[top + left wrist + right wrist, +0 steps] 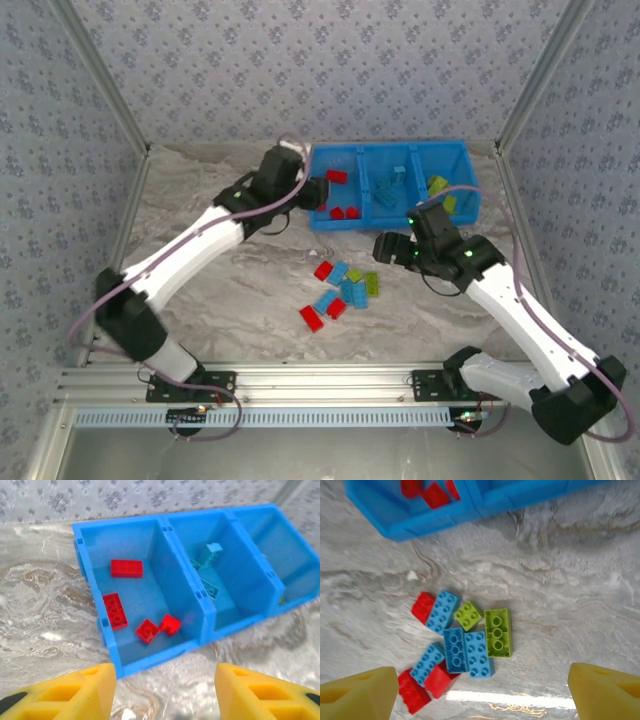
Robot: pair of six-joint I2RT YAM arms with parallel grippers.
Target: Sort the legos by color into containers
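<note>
Quick count: one blue bin (150, 659), three compartments (285, 545). The left one has four red bricks (126, 568). The middle one has light blue bricks (212, 550), at least two, too jumbled to count properly. The right one looks like two yellow-green bricks (437, 185). Loose on the surface (570, 580) there are nine: three loose reds (423, 606), four loose blues (478, 654) and two loose greens (497, 632).

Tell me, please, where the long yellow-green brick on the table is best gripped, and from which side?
Probably its two short ends, coming straight down: the long yellow-green brick lies flat, hollow underside up, both ends bare, while a small green brick and a blue brick crowd one long side.
</note>
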